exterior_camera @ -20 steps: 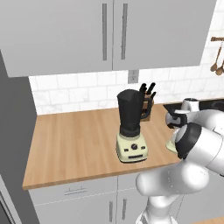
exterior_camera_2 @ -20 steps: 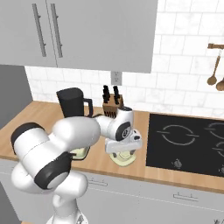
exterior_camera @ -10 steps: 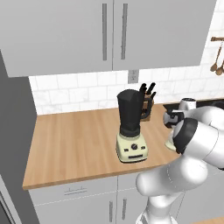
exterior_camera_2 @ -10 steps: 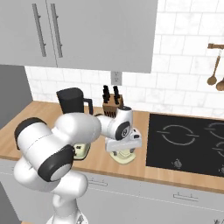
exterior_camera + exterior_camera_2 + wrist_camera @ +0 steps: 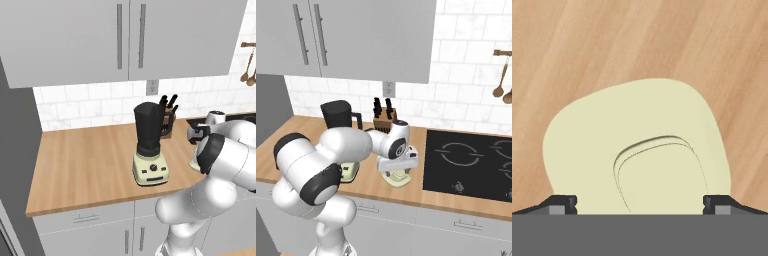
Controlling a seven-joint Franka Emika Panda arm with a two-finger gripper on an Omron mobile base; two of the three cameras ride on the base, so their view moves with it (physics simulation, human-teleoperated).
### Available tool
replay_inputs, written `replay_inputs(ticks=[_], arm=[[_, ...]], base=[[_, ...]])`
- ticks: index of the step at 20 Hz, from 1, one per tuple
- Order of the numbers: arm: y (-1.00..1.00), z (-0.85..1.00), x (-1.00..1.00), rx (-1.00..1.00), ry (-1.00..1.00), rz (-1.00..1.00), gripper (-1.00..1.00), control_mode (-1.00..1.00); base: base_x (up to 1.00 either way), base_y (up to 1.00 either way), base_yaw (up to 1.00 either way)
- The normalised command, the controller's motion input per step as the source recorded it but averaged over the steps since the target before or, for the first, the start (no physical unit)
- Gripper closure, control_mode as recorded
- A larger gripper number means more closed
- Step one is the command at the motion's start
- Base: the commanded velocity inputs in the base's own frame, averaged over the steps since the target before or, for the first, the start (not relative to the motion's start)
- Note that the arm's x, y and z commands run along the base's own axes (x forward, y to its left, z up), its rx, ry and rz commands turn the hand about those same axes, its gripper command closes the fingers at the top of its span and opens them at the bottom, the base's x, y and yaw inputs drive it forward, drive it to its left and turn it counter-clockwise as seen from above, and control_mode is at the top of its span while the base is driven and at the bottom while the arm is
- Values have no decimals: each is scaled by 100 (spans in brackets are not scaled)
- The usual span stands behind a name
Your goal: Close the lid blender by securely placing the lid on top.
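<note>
The lid [image 5: 637, 145], a pale cream-yellow disc with a raised centre knob, lies flat on the wooden counter. It is right of the blender [image 5: 150, 145] and peeks out below the hand [image 5: 397, 179]. My gripper [image 5: 639, 202] hangs directly over it, open, with one fingertip [image 5: 562, 204] on each side of the knob and nothing held. In the right base view the gripper [image 5: 398, 169] points straight down just above the lid. The blender's dark jar [image 5: 337, 115] stands open-topped on its cream base, partly behind my arm.
A dark knife block [image 5: 383, 114] with black handles stands against the tiled wall behind the lid. A black cooktop [image 5: 471, 162] lies to the right. Wooden spoons [image 5: 501, 75] hang on the wall. Bare counter [image 5: 80, 160] stretches left of the blender.
The arm's elbow has shifted slightly. The hand stays low over the lid with its fingers apart, and the lid has moved back slightly.
</note>
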Motion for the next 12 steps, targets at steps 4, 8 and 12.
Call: replay_inputs(ticks=[4, 8, 12], arm=[[0, 5, 1, 0, 0, 0, -100, -100], [0, -2, 0, 0, 0, 0, -100, -100], [0, -20, -6, 0, 0, 0, -100, -100]], base=[[0, 0, 0], [0, 0, 0], [0, 0, 0]])
